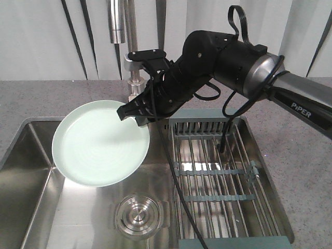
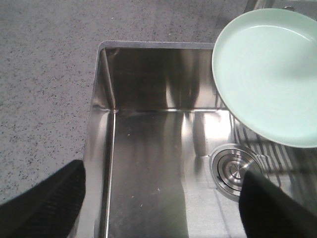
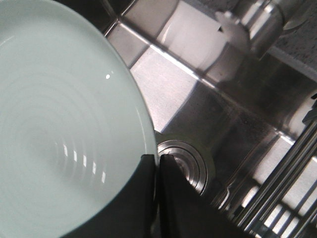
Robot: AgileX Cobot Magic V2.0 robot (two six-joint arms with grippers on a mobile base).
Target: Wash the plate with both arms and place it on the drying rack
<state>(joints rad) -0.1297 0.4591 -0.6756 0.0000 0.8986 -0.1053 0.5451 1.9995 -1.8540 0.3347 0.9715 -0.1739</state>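
The pale mint-green plate (image 1: 98,145) hangs tilted over the steel sink, its face toward the front camera. My right gripper (image 1: 133,111) is shut on its upper right rim. In the right wrist view the two black fingers (image 3: 143,198) pinch the plate (image 3: 59,129) edge, one on each face. My left gripper (image 2: 161,208) is open over the sink's left part, with only the sink floor between its wide-spread fingers (image 2: 44,203). The plate (image 2: 272,74) sits at its upper right, apart from it. The drying rack (image 1: 223,176) lies across the sink's right half. The left arm is out of the front view.
The faucet (image 1: 126,31) stands behind the sink, just above the plate and the right wrist. A round steel drain (image 1: 140,215) lies in the sink floor (image 2: 148,163) below the plate. Speckled grey counter (image 2: 44,74) surrounds the basin.
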